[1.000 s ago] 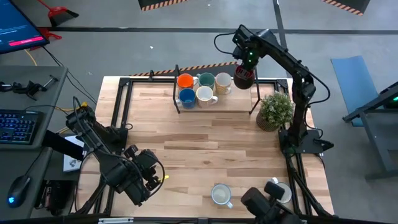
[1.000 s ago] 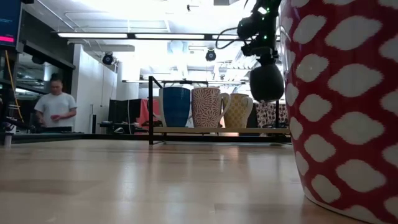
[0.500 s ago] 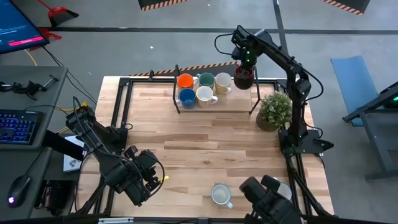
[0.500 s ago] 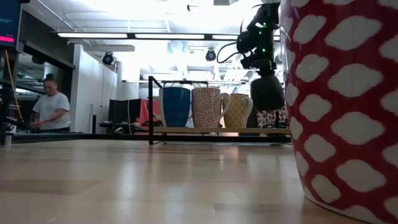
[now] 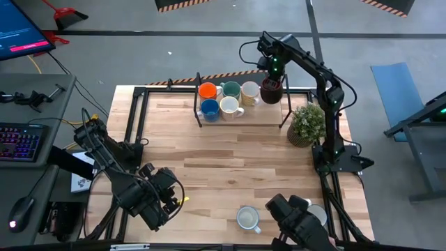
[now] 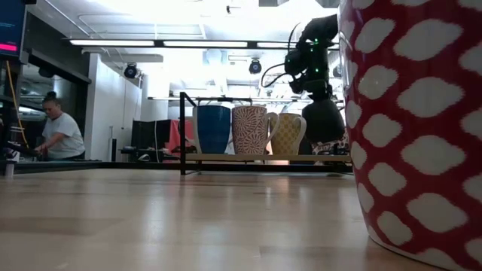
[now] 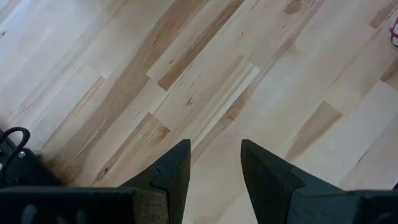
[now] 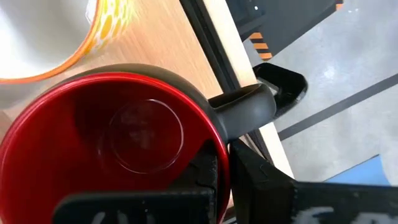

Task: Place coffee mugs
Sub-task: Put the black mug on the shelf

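Lowered since the earlier frame: right gripper (image 5: pixel 271 79) with dark red mug (image 5: pixel 271 89), now at the far rack's (image 5: pixel 240 113) right end, beside the cream mug (image 5: pixel 249 93). Fingers pinch the mug's rim (image 8: pixel 211 163); mug upright, mouth up, handle (image 8: pixel 245 107) toward the table's far edge. Orange (image 5: pixel 207 90), teal (image 5: pixel 231 90), blue (image 5: pixel 209 107) and white (image 5: pixel 229 106) mugs stand on the rack. Left gripper (image 7: pixel 214 163) rests near-left, fingers slightly apart, holding nothing. Surface: pale wood planks (image 5: pixel 223 160). Plant (image 5: pixel 309 123) far right. Room: person (image 6: pixel 62 135) at left.
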You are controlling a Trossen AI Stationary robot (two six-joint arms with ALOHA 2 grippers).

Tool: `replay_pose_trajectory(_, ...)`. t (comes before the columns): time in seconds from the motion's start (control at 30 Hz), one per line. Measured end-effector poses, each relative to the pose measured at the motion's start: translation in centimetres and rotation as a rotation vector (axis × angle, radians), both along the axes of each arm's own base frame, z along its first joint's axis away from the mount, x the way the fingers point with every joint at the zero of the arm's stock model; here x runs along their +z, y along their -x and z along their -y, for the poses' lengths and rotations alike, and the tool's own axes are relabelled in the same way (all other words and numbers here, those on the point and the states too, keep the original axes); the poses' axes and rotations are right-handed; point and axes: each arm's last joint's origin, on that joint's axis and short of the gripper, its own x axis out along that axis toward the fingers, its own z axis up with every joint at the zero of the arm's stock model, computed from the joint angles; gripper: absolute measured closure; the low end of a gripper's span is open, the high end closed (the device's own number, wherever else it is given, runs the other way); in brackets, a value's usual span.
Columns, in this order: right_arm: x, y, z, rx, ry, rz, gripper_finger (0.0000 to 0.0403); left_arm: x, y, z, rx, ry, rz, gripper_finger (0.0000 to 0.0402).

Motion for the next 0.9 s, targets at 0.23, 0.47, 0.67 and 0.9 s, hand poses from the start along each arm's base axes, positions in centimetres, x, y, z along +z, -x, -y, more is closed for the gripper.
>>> replay_pose_trajectory(0.23,-0.5,-0.3,0.4,0.004,0.001,0.015,0.0403,0.0,-0.4,-0.4,0.019,0.000,0.000,0.0271)
replay_pose_trajectory(0.47,-0.5,0.4,1.0,-0.027,-0.002,0.026,0.0403,0.0,-0.4,-0.4,0.019,-0.001,-0.001,0.0271)
replay_pose_trajectory(0.67,-0.8,1.0,1.2,-0.066,-0.032,0.031,0.0403,0.0,-0.4,-0.4,0.019,-0.001,-0.001,0.0271)
replay_pose_trajectory(0.9,-3.8,1.2,0.9,-0.064,-0.072,-0.024,0.0403,0.0,-0.4,-0.4,0.019,-0.001,-0.001,0.0271)
